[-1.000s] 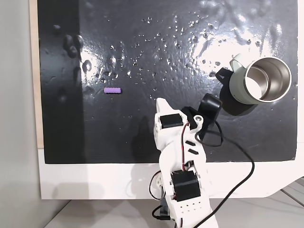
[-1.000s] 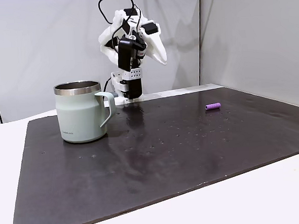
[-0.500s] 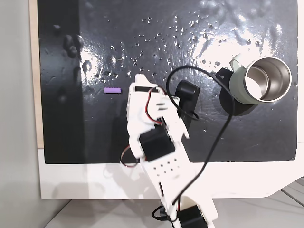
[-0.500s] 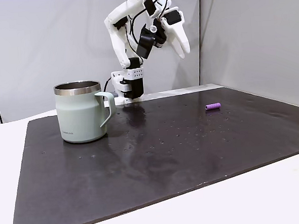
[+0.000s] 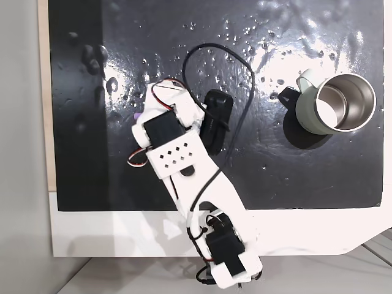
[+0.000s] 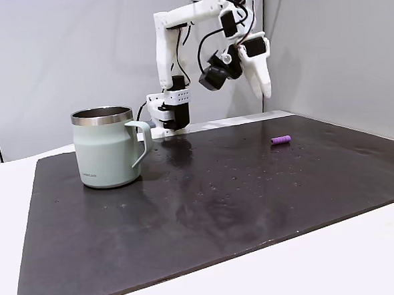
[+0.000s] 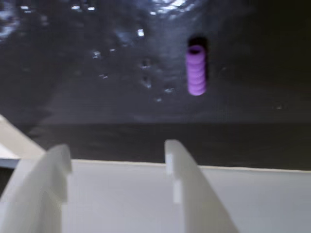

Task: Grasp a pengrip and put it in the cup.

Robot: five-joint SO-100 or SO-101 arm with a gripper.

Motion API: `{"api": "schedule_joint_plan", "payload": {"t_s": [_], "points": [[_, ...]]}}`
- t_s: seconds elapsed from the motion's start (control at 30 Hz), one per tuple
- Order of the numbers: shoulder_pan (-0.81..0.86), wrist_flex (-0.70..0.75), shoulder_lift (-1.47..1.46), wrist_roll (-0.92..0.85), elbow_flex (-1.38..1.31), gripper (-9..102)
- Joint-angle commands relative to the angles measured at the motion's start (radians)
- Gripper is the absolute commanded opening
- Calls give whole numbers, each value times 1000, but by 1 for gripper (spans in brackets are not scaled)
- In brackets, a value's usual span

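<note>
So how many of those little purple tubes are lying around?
1. The purple tube lies on the dark mat, far from the mug; the wrist view shows it too.

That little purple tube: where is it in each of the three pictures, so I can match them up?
A fixed view, from above: the pengrip shows as a purple sliver at the left edge of the white arm, which covers most of it.
A fixed view, from the side: it lies on the dark mat at right, under the raised gripper.
Wrist view: upper right of centre, beyond the fingers.
Shared landmark: the dark mat.
</note>
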Motion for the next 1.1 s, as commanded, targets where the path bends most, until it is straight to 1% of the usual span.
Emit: {"api": "schedule_joint_plan", "payload": {"t_s": [0.0,0.23,0.57,0.87,1.07], "points": [[-44,-26,-52,26,-69,20],[-91,-37,-183,41,-120,20],[-89,-37,-374,40,-265,20],[-135,-37,-474,28,-308,19],[-133,-34,-523,17,-325,18]]}}
